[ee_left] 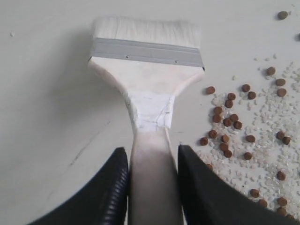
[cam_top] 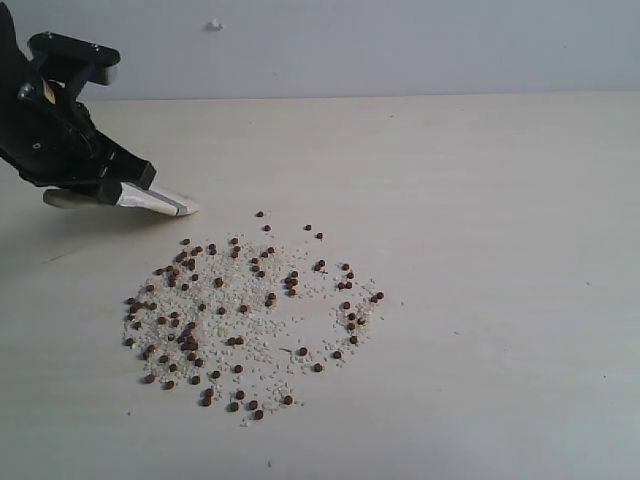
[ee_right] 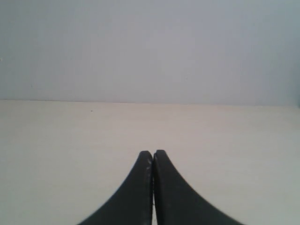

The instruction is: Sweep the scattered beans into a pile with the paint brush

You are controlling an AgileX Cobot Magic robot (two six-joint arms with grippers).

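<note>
Clasping the paint brush (ee_left: 146, 77), left pincer (ee_left: 152, 157) sits beside beans (ee_left: 228, 121); right pincer (ee_right: 153, 155) clenched.

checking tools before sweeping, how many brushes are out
1. The brush is clamped by its handle in the left gripper, tilted bristles-down beside the far left edge of the beans. The right gripper is shut on nothing. None looks hidden.

Lab-like bare tabletop (cam_top: 500, 300), blank wall (cam_top: 400, 40)
</note>
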